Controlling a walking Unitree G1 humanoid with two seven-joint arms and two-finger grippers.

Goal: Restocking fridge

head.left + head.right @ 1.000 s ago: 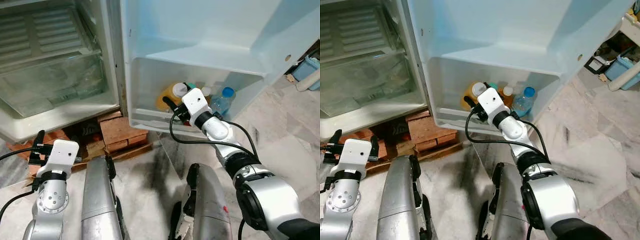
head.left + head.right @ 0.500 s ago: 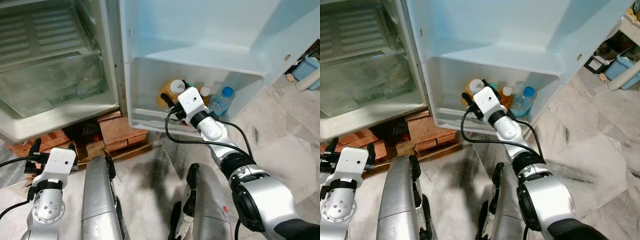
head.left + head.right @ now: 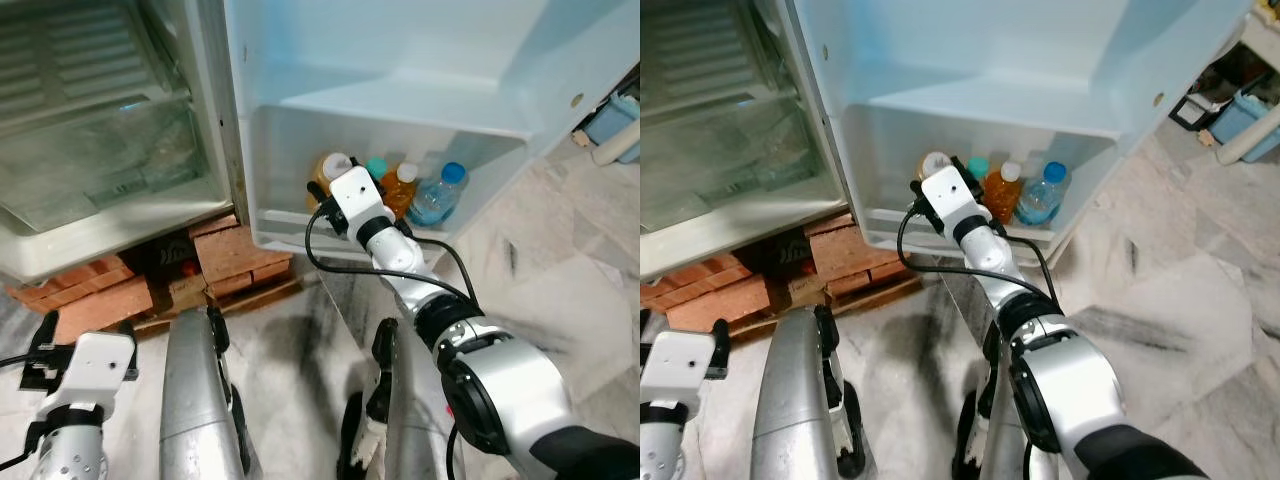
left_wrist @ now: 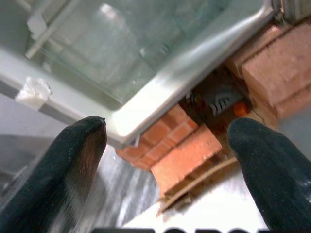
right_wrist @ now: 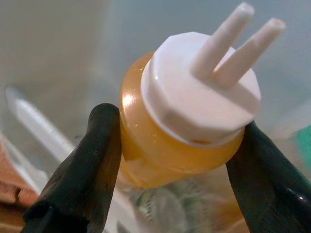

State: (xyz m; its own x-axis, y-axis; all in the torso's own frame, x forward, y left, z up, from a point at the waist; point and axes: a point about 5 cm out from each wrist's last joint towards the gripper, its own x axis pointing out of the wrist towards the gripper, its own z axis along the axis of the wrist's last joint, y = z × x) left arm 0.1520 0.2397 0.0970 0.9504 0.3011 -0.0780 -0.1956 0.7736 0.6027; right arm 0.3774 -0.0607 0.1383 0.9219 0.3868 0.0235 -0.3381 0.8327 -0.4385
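Fingers (image 5: 92,165) of the right gripper (image 5: 175,170) clamp the amber bottle (image 5: 165,155) below its white two-spout cap (image 5: 199,92) in the right wrist view. Left wrist view: left gripper (image 4: 167,145) gapes wide, holding nothing, above bricks (image 4: 184,145). Left eye view: bottle (image 3: 328,172) stands in the door shelf (image 3: 290,218), at nine o'clock of a blue-capped bottle (image 3: 440,195).

The right arm reaches far forward, its right end effector (image 5: 170,145) with both black fingers (image 5: 92,165) pressed against opposite sides of what it holds. The left arm hangs low at near left, the left end effector (image 4: 167,145) spread wide apart.
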